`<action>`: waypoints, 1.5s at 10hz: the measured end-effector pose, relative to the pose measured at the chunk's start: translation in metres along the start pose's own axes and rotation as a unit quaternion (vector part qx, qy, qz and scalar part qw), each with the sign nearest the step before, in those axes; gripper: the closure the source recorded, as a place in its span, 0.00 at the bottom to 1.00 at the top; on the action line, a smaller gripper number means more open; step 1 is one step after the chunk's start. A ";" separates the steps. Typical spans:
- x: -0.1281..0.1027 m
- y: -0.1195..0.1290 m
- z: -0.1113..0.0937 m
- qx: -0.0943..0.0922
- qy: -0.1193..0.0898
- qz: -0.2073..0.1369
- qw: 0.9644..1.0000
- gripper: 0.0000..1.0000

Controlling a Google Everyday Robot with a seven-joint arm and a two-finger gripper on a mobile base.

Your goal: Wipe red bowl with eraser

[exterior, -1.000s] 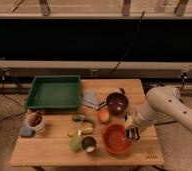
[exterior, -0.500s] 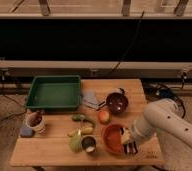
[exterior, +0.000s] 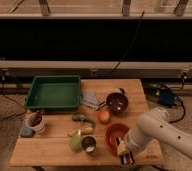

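Claw sits low and right of centre in the frame, pinched on the one eraser, at the front right rim of the red bowl; whether eraser touches bowl I cannot tell; two bowls stand on the worktop: the red bowl and, above it, a smaller maroon bowl; one green tray upper left; one folded cloth beside it; one white mug far left.

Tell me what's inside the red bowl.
The red bowl looks empty where visible; the arm and pincer, holding the eraser at its front rim, cover the rest.
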 end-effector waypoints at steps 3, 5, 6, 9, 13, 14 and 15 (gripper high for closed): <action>0.003 -0.030 -0.004 0.010 0.002 -0.028 1.000 1.00; 0.014 -0.049 -0.008 0.013 0.009 -0.046 0.999 1.00; 0.021 -0.055 -0.009 0.013 0.012 -0.050 0.999 1.00; 0.060 -0.064 -0.010 0.008 0.023 -0.055 0.998 1.00; 0.091 -0.031 -0.012 -0.004 0.040 -0.024 0.999 1.00; 0.094 -0.013 -0.015 -0.008 0.045 -0.010 0.999 1.00; 0.096 0.001 -0.018 -0.011 0.048 0.002 0.999 1.00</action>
